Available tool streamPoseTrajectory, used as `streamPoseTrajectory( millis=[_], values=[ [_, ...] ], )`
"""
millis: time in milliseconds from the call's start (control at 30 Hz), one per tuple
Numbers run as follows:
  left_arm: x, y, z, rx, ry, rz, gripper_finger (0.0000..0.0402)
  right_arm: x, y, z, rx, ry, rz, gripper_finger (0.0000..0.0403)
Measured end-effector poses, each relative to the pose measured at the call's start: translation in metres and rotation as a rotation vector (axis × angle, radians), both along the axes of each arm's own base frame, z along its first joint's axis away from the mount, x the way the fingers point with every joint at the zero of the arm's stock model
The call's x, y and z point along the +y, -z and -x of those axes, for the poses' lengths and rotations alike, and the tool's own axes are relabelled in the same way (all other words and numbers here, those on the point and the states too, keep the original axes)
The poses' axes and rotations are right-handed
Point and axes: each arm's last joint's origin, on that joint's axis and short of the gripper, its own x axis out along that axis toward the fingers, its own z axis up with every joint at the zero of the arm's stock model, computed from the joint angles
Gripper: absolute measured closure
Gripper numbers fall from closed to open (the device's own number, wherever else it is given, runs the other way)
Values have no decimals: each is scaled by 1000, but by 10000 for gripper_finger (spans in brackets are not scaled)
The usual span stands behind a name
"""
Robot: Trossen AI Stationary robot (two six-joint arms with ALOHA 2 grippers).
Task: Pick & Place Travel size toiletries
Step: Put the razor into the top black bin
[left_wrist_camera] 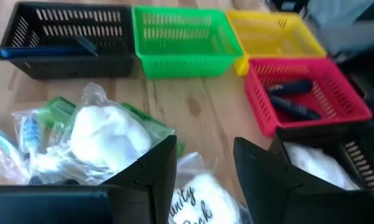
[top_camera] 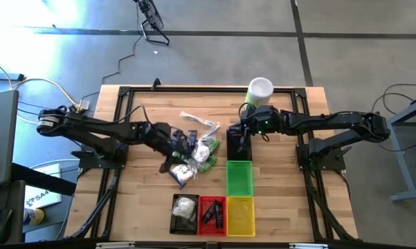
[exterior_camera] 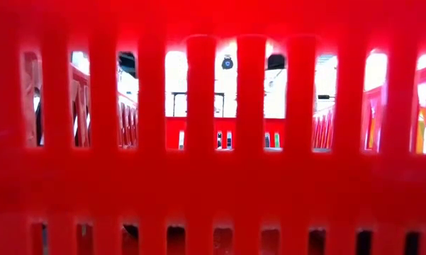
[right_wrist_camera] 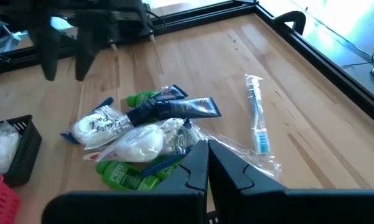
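Note:
The travel size toiletries lie in a pile (top_camera: 194, 158) at mid-table: a dark blue tube (right_wrist_camera: 174, 110), green bottles (right_wrist_camera: 124, 177), white pouches (right_wrist_camera: 137, 140) and a clear-wrapped stick (right_wrist_camera: 256, 124) a little apart. My left gripper (top_camera: 174, 147) (left_wrist_camera: 205, 146) hangs open above the pile's left side, over a lettered white pouch (left_wrist_camera: 196, 199), with nothing between its fingers; the right wrist view shows it as well (right_wrist_camera: 67, 59). My right gripper (top_camera: 239, 138) (right_wrist_camera: 206, 163) is shut and empty, raised over a black basket (top_camera: 234, 135) to the right of the pile.
A green basket (top_camera: 239, 178) stands mid-right. Along the near edge stand a black basket (top_camera: 185, 213) holding a white pouch, a red basket (top_camera: 212, 214) holding dark tubes, and a yellow one (top_camera: 240, 214). A tall canister (top_camera: 260, 90) stands at the far edge. Red basket wall (exterior_camera: 213, 177) fills the low view.

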Motion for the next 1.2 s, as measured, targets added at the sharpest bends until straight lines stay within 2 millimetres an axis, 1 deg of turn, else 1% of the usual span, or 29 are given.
streamPoseTrajectory(
  millis=[67, 133, 267, 400, 600, 733, 933, 1200],
  values=[
    [-10, -7, 0, 20, 0, -48, 245, 0, 0, 0, -1, 0, -1, 401],
    [-19, -9, 3, 56, 2, -107, 245, 0, 0, 0, 0, 0, -2, 401],
    [-31, -5, 10, 138, 13, -170, 245, 0, 0, 0, 0, 0, -2, 401],
    [-37, 1, 17, 219, 42, -193, 245, 0, 0, 0, -1, -9, -7, 401],
    [-37, 9, 21, 286, 36, -197, 245, 3, 0, -1, -3, -35, -15, 401],
    [-36, 28, 23, 365, 7, -192, 245, 7, 0, -1, -2, -49, -12, 401],
    [-36, 50, 23, 434, -18, -184, 245, 10, 0, -1, 2, -73, 14, 401],
    [-36, 66, 22, 492, -22, -193, 245, 9, 0, -1, 3, -57, 21, 401]
  ],
)
